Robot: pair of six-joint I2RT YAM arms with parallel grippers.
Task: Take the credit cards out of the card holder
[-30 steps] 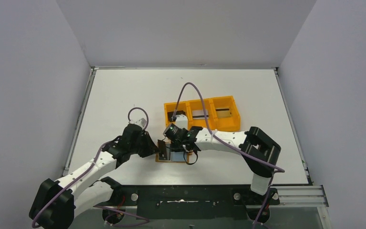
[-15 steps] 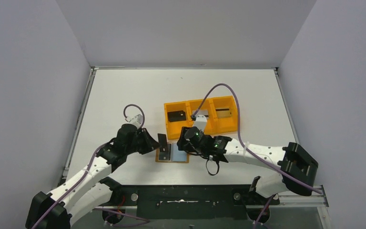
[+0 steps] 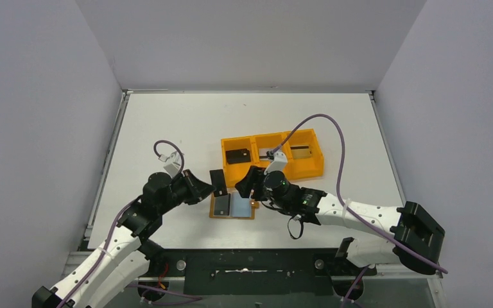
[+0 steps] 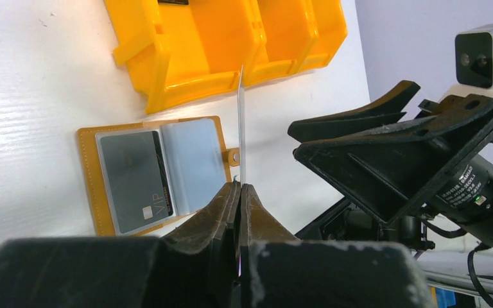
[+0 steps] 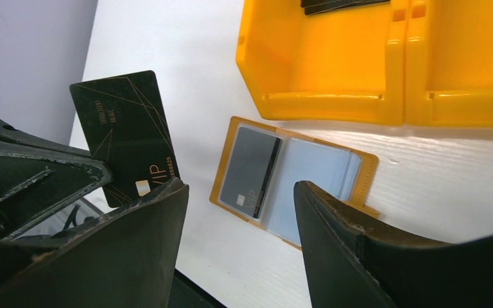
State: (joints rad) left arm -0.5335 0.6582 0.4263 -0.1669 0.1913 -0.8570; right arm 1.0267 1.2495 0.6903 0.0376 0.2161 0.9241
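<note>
The tan-orange leather-like folding card holder (image 3: 233, 206) lies opened flat on the white bench (image 3: 167, 128), close to the middle of its near edge and just in front of the bright orange three-compartment plastic tray (image 5: 324, 109). Its left pocket shows a grey card (image 4: 131, 179) with a dark stripe, and its right pocket a pale blue card (image 4: 192, 160). The left gripper (image 4: 239, 189) is clamped tight on the left edge of a thin dark card (image 5: 125, 131) with fine gold lines, holding it upright above the back left part of the card holder and clear of it. The right gripper (image 5: 241, 186) hangs over the holder's right half with its two black fingers spread apart and nothing between them, touching neither the holder nor the tray. Another dark card (image 3: 238, 156) lies flat in the tray's left compartment, towards the bench's far edge
</note>
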